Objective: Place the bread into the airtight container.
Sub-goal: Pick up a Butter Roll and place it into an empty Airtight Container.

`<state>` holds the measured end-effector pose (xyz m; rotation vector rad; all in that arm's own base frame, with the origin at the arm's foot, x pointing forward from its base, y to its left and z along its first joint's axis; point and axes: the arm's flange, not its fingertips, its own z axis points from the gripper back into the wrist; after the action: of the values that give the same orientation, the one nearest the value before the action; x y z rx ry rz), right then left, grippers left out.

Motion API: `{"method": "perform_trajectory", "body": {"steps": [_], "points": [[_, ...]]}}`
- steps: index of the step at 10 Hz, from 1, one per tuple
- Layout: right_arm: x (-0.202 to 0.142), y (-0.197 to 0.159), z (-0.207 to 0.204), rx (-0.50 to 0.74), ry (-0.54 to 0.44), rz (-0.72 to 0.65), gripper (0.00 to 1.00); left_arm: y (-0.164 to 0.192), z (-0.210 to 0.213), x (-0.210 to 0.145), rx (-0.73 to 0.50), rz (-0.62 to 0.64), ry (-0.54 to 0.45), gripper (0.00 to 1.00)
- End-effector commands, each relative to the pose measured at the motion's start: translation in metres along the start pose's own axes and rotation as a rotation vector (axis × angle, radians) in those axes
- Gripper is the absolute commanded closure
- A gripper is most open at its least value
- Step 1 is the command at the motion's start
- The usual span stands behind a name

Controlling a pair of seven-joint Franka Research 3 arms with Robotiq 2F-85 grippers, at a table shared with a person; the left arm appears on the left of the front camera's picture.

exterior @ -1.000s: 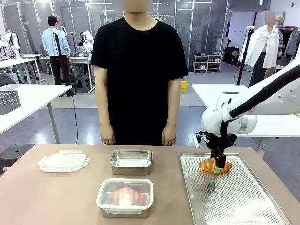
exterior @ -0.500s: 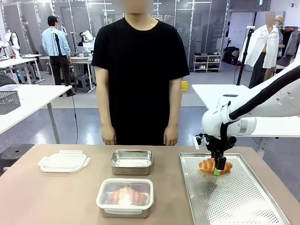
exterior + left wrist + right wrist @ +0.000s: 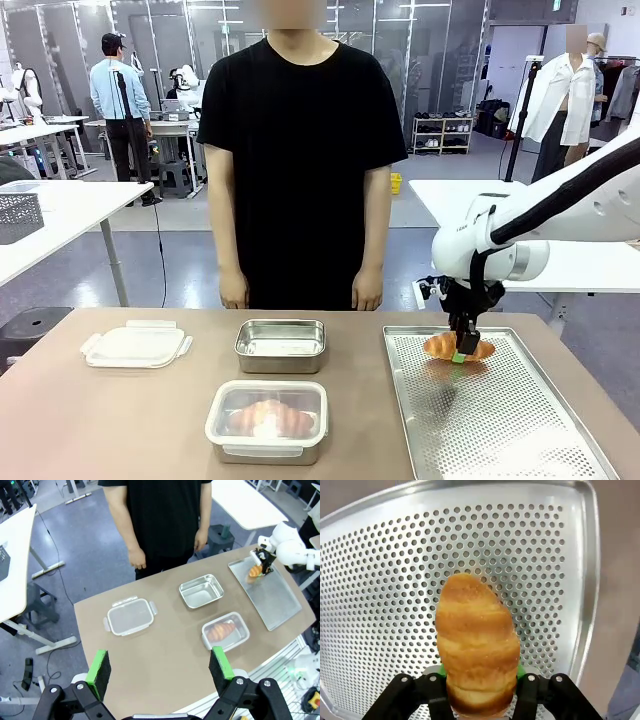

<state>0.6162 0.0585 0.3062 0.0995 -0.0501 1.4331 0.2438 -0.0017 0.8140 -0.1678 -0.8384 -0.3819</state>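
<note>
A golden croissant (image 3: 457,346) rests on the far end of the perforated metal tray (image 3: 500,420), with my right gripper (image 3: 461,352) closing on it. In the right wrist view the croissant (image 3: 476,645) sits between the green pads on the tray (image 3: 380,605). Another croissant (image 3: 268,417) lies in the clear-lidded steel container (image 3: 266,421) at the front middle. An open steel container (image 3: 281,345) stands behind it. My left gripper (image 3: 159,670) is open, high above the table, holding nothing.
A white clip lid (image 3: 135,345) lies at the left of the table. A person in a black shirt (image 3: 300,150) stands at the far edge, hands (image 3: 230,293) hanging down. The table's left front is bare.
The right gripper has begun to close on the croissant. The person and the containers have not moved.
</note>
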Motion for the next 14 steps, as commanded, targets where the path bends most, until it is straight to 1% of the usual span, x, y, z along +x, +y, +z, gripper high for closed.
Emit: {"method": "perform_trajectory", "body": {"steps": [1,2,3,4,5,6,7,8,9,10,11,12,13,14], "points": [[0.003,0.008,0.036,-0.003,-0.051,0.029,0.58,0.000,0.002,0.001,0.006,-0.009,0.001,0.00],[0.006,0.013,0.056,-0.022,-0.047,0.034,0.58,0.000,0.002,0.001,0.006,-0.009,0.001,0.00],[0.011,0.021,0.080,-0.010,-0.076,0.044,0.58,0.000,0.002,0.001,0.006,-0.009,0.001,0.00],[0.023,0.032,0.107,-0.024,-0.050,0.042,0.58,0.000,0.002,0.001,0.006,-0.009,0.001,0.00],[0.041,0.042,0.123,-0.013,-0.058,0.032,0.58,0.000,0.002,0.001,0.006,-0.009,0.001,0.00],[0.064,0.050,0.133,-0.027,-0.032,0.036,0.58,0.000,0.002,0.001,0.006,-0.009,0.001,0.00],[0.094,0.055,0.140,-0.007,-0.026,0.058,0.58,0.000,0.002,0.001,0.006,-0.009,0.001,0.00],[0.132,0.060,0.145,-0.002,-0.004,0.079,0.58,0.000,0.002,0.001,0.006,-0.009,0.001,0.00],[0.157,0.066,0.149,0.013,0.005,0.089,0.58,0.000,0.002,0.001,0.006,-0.009,0.001,0.00],[0.195,0.071,0.147,0.010,0.049,0.064,0.58,0.000,0.002,0.001,0.006,-0.009,0.001,0.00],[0.226,0.078,0.140,-0.008,0.054,0.036,0.58,0.000,0.002,0.001,0.006,-0.009,0.001,0.00],[0.252,0.082,0.134,0.026,0.052,0.036,0.58,0.000,0.002,0.001,0.006,-0.009,0.001,0.00],[0.276,0.086,0.128,0.005,0.067,0.028,0.58,0.000,0.002,0.001,0.006,-0.009,0.001,0.00],[0.296,0.083,0.117,0.009,0.057,0.001,0.58,0.000,0.002,0.001,0.006,-0.009,0.001,0.00]]}}
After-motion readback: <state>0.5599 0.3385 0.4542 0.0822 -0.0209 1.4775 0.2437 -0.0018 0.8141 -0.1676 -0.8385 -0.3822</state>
